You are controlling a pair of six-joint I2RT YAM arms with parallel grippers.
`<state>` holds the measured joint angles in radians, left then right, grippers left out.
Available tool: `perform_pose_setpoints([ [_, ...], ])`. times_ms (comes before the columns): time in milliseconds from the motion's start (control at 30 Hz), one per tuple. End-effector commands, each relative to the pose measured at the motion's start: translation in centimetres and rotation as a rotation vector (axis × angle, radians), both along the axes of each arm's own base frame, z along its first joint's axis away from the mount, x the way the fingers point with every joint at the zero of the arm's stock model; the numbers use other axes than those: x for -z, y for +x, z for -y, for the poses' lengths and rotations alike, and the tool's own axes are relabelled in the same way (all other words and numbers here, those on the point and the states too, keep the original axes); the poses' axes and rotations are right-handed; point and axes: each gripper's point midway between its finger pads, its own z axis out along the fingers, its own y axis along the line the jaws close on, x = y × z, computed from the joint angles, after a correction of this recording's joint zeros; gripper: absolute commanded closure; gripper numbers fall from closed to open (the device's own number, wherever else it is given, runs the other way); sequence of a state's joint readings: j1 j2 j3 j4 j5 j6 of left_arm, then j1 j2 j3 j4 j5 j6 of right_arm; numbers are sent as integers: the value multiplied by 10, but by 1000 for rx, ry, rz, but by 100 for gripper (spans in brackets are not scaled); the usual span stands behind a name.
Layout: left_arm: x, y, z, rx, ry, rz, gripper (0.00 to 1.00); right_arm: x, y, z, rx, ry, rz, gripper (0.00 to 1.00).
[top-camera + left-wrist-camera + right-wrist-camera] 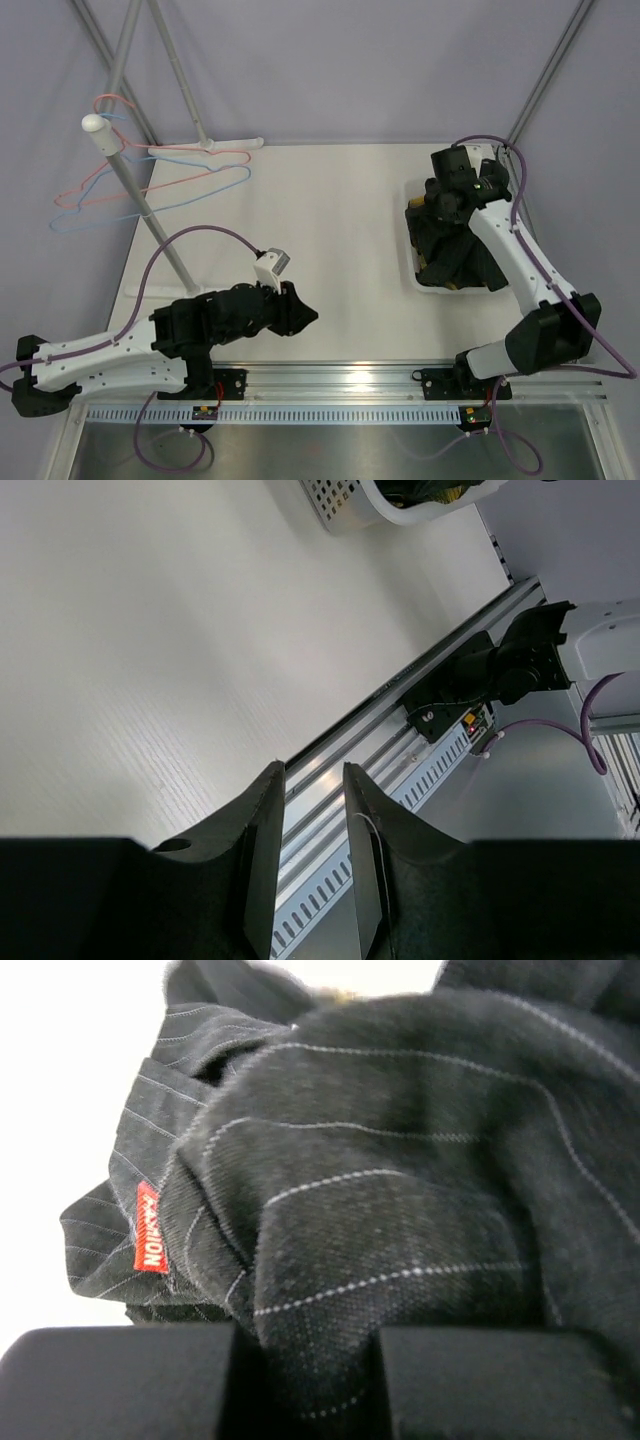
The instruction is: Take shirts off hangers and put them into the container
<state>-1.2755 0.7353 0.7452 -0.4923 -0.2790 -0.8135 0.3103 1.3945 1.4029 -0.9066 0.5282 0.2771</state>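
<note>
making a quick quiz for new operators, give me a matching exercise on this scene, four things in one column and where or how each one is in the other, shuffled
Things
1. black pinstriped cloth shirt
2. light blue wire hanger
3. left gripper
4. white perforated plastic basket

Places or states
A. at the far right of the table
B. hanging bare on the grey rail
C. open and empty, well above the near table edge
D. pinched in the right gripper

Pairs: 1-D, 2-B, 3-C, 4-A

Bright even light, soft shadows; the black shirt (pixel 400 1210) close-up looks slightly blurred.
</note>
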Motion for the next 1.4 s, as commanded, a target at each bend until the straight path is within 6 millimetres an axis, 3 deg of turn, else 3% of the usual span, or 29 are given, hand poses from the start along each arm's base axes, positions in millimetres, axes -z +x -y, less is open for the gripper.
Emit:
perform_pose_setpoints([
  [0,-19,-7,11,32,-106,-4,66,29,-14,2,46,133,-143,100],
  [133,-17,-10,9,32,-116,-12,66,70,0,14,64,183,-278,100],
  [200,-16,-11,9,32,-121,-17,66,80,6,18,70,181,-312,100],
  [333,-10,-12,7,22,-118,-28,65,114,10,11,57,228,-386,100],
  [367,-9,-12,7,17,-121,-34,64,122,7,9,49,232,-409,92],
  [467,-2,-11,5,-1,-106,-46,49,128,4,14,84,215,-419,30],
  [500,0,-10,5,-6,-103,-47,43,126,4,17,102,204,-399,3],
  [533,2,-10,4,-11,-99,-51,31,112,7,18,100,209,-338,0],
  [600,7,-9,4,-20,-83,-55,17,104,4,17,93,219,-293,1],
  [633,8,-9,4,-22,-80,-58,1,91,1,17,86,228,-251,1],
  [767,7,-8,8,-21,-73,-57,1,57,-11,8,47,222,-166,1],
  [800,8,-8,9,-24,-68,-56,1,50,-16,-1,19,212,-155,0],
  [933,9,-7,13,-27,-57,-56,1,-8,-36,-16,-31,203,11,0],
  [1133,14,-9,23,-21,-39,-65,1,-63,-66,-16,-102,201,166,0],
  [1200,15,-9,24,-23,-39,-61,1,-76,-71,-33,-204,246,228,0],
  [1300,19,-7,25,-29,-22,-46,1,-87,-93,-50,-324,356,295,1],
  [1367,17,-9,28,-18,-21,-22,1,-79,-105,-72,-413,457,267,0],
])
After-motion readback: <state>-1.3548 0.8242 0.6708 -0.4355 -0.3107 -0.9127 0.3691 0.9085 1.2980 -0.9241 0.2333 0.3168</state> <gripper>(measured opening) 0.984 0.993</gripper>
